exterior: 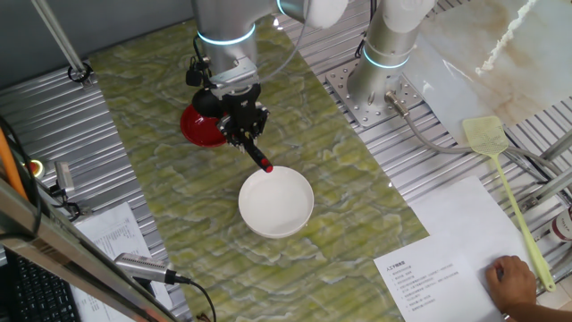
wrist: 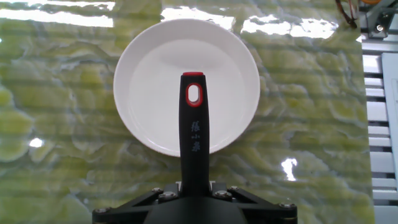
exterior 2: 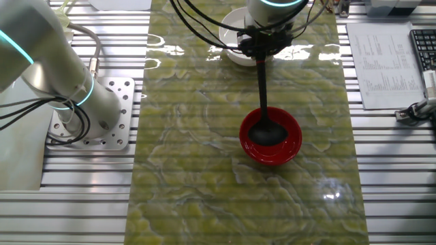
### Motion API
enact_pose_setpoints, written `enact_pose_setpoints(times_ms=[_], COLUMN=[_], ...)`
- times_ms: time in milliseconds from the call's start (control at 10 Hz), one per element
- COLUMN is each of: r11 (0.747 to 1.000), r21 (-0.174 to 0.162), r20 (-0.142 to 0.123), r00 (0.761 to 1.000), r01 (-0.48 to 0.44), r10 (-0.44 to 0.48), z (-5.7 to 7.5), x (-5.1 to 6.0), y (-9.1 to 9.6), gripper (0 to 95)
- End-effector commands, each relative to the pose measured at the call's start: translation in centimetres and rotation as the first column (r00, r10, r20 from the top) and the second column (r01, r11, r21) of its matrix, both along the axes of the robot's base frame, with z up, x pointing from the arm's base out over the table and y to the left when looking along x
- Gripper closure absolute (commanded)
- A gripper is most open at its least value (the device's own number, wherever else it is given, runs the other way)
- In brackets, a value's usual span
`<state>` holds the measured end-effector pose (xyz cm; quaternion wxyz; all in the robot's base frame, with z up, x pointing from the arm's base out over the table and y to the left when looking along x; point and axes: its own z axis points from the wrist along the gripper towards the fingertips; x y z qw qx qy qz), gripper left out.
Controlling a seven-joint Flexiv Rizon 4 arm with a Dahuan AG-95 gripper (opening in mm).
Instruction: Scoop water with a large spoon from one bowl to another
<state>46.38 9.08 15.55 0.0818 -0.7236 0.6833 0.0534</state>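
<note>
The silver, cylindrical-jointed robot arm (exterior: 225,31) reaches down over the table with its wrist near vertical; the black two-finger gripper (exterior: 243,121) hangs below it, pointing downward. Its jaws are closed on the long thin black handle of the large spoon (exterior 2: 263,75); the handle's red-tipped end projects beyond the fingers.

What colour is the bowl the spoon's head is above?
Red; the bowl shows best in the other fixed view, below the ladle's head.
</note>
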Motion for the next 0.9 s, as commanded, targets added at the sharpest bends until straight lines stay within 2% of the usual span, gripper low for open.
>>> enact_pose_setpoints(times_ms=[100, 900], r11=[1.0, 1.0], r21=[0.003, 0.0], r20=[-0.003, -0.012], r00=[1.0, 1.0], r01=[-0.002, 0.022], r10=[0.002, -0.022], z=[-0.1, 0.4], x=[0.0, 0.5], y=[0.0, 1.4], gripper=[95.0, 95.0])
